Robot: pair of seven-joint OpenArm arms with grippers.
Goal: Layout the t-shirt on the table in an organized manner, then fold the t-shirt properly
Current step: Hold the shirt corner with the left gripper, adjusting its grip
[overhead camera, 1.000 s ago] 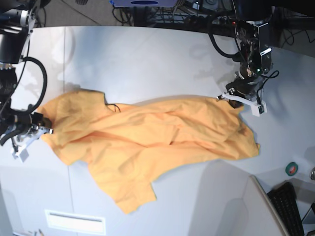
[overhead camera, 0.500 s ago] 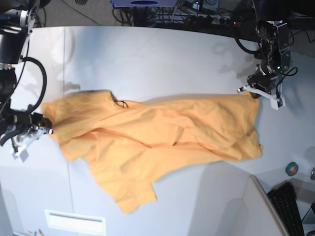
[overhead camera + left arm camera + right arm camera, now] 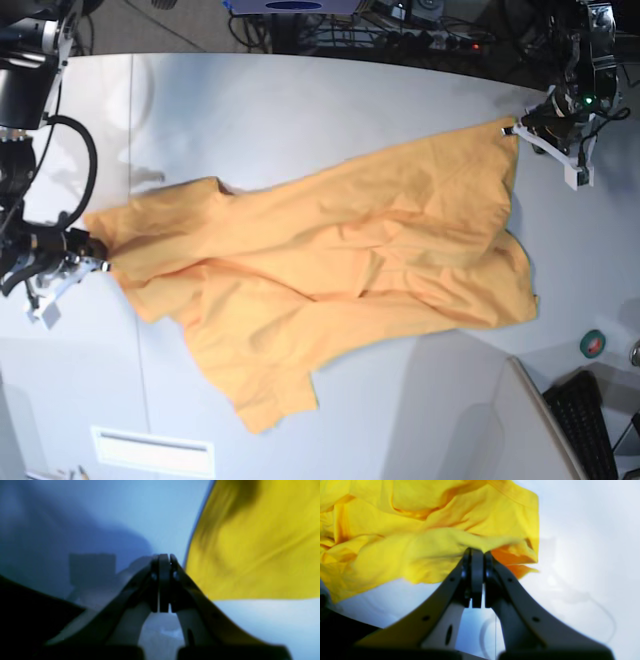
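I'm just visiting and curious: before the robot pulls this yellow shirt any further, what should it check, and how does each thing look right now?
1. Right tool gripping the t-shirt: ok, shut on a bunched edge.
2. Left tool gripping the far corner: cannot tell; its jaws are shut, and in the base view it meets the cloth's corner, but the blurred wrist view shows cloth only beside it.
3. Shirt stretched between both tools: ok along the upper edge.
4. Shirt flat: not ok, folds and wrinkles run across the middle.
5. Sleeves and hem laid out: not ok, the lower part is still doubled over.
6. Shirt on the table: ok, no cloth hangs over an edge.
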